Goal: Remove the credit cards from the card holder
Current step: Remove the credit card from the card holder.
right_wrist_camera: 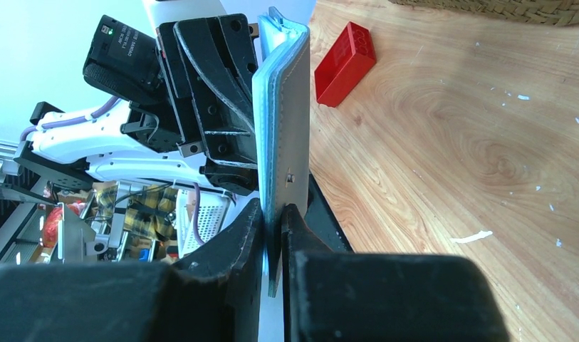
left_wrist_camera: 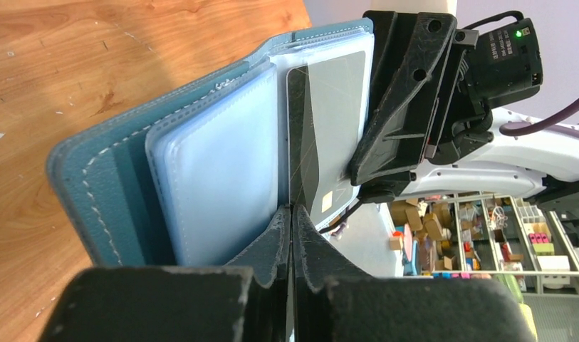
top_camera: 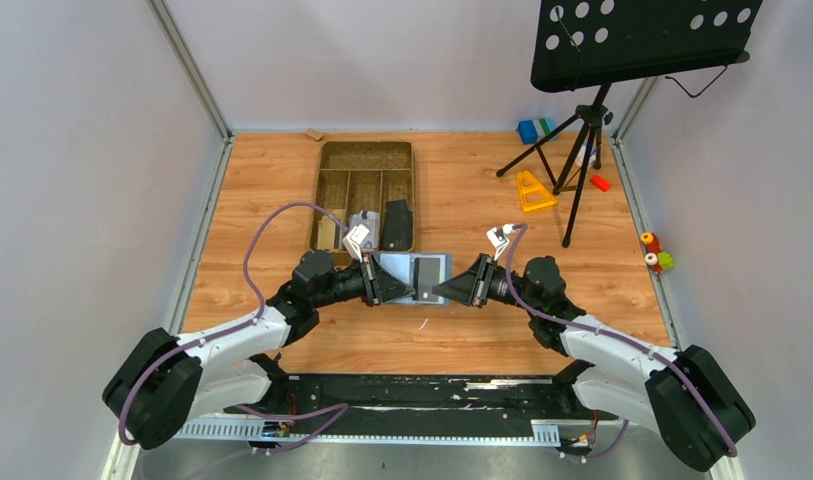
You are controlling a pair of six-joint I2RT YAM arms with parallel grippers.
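Now, two arms meet over the near middle of the wooden table (top_camera: 432, 345), holding one card holder (left_wrist_camera: 115, 178) between them. It hangs open, slate blue outside and paler blue inside, with clear pockets showing. Whether it touches the wood cannot be told.

One credit card (left_wrist_camera: 332, 121) shows in it: silver-grey, with a dark stripe down one side and a small gold chip. It sits in a pocket on the half nearer the right arm. The left gripper (left_wrist_camera: 292, 210) has its two fingers pinched tight on the edge of this credit card. The right gripper (right_wrist_camera: 278, 210) is likewise clamped down, its fingers squeezing the grey-blue cover edge of the card holder from the opposite side.

One brown divided tray (top_camera: 320, 190) stands just beyond the arms, with a few flat pieces in its near compartments, too small to tell apart. One red block (right_wrist_camera: 345, 53) lies on the wood near it. Farther right stand one black music stand (top_camera: 642, 40) on a tripod, one yellow triangle (top_camera: 532, 190) and one blue-and-green block (top_camera: 534, 130). Plain pale grey walls close in the table on three sides.
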